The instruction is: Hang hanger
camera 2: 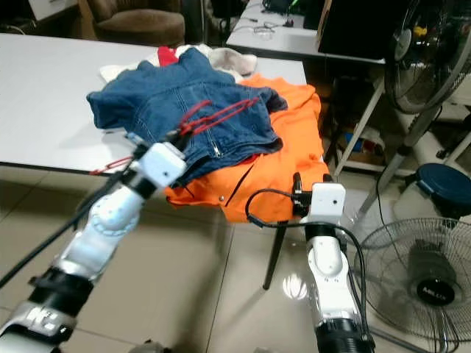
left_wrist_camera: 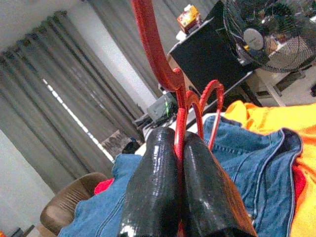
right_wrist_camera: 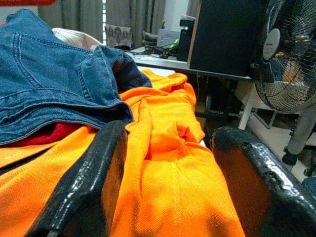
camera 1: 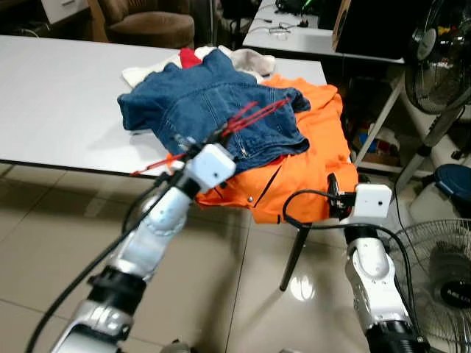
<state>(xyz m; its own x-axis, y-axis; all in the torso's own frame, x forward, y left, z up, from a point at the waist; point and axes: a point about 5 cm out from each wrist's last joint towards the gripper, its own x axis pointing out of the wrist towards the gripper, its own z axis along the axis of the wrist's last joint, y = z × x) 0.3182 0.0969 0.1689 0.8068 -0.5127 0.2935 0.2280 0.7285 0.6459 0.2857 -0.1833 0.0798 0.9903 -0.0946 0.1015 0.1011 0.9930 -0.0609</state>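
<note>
A red hanger is held up in the air over a blue denim jacket [camera 1: 199,99] on the white table [camera 1: 59,95]. My left gripper [camera 1: 193,145] is shut on the red hanger; in the left wrist view its fingers [left_wrist_camera: 153,187] pinch a thin red bar, with a hook [left_wrist_camera: 158,54] rising above them. An orange garment [camera 1: 316,147] lies under the jacket and droops over the table's right corner. My right gripper [camera 1: 333,193] stands open at that drooping edge, the orange cloth [right_wrist_camera: 168,163] showing between its fingers without being held.
White [camera 1: 246,60] and red [camera 1: 190,57] clothes lie behind the jacket. A black table leg [camera 1: 294,254] slants down beside my right arm. A standing fan [camera 1: 441,55] and a floor fan [camera 1: 441,279] are on the right. A second table [camera 1: 294,37] and a brown armchair [camera 1: 147,22] stand behind.
</note>
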